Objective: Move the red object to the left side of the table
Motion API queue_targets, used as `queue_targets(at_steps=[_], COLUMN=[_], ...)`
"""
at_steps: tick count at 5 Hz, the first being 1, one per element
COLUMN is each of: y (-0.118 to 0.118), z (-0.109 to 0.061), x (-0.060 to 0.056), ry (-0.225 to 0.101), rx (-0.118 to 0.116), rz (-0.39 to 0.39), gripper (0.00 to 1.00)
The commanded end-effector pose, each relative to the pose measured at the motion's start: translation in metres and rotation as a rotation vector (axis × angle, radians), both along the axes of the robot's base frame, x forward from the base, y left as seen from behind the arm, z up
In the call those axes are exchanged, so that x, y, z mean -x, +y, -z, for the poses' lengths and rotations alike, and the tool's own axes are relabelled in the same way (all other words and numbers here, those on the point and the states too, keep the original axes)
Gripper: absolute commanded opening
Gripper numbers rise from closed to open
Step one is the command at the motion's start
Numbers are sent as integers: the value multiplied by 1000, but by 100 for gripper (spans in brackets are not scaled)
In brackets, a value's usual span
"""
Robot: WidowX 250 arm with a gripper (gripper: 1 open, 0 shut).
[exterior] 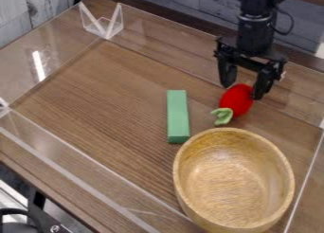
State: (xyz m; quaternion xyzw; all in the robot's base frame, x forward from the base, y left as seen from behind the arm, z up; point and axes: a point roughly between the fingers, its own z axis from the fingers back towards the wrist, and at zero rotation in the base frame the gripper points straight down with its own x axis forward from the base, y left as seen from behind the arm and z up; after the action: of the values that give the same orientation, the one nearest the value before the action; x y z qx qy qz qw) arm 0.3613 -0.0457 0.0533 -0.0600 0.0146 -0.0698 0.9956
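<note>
Nearest the camera, the wooden bowl (234, 180) sits with its round mouth facing up, and I take it as my landmark. Well apart from it, toward the left of the view and close to the lower edge, lies a dark curved object (18, 220), cut off by the frame, too little of it showing for me to name it.

Just beyond the bowl, toward the left of the view, the green block (177, 116) lies flat on the brown wood-grain table (95, 109), its long side running away from the camera. Also beyond the bowl, and nearer to my arm than the block is, rests the red object (236, 99), its green tip (223, 116) pointing back toward the bowl and the block.

Farther from the bowl, my black gripper (245, 77) is released, its jaws spread wide at the far end of the red object. I hold nothing; whether a fingertip brushes the red skin I can't quite judge from this angle. Far beyond the bowl, toward the upper left of the view, a clear angular piece (104, 21) stands near the clear wall (158, 5) edging the table.
</note>
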Motion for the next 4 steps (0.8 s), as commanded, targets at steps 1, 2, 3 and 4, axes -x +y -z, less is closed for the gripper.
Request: queue_targets(at_steps=[1,2,3,4], y=[-2,-10,-19,-31], z=[-7,-5,-25,-53], x=[3,9,7,7], ry=[-54,-72,-104,-153], rx=[13,18,26,41], rz=[72,136,107,78], gripper=[100,100,0,0])
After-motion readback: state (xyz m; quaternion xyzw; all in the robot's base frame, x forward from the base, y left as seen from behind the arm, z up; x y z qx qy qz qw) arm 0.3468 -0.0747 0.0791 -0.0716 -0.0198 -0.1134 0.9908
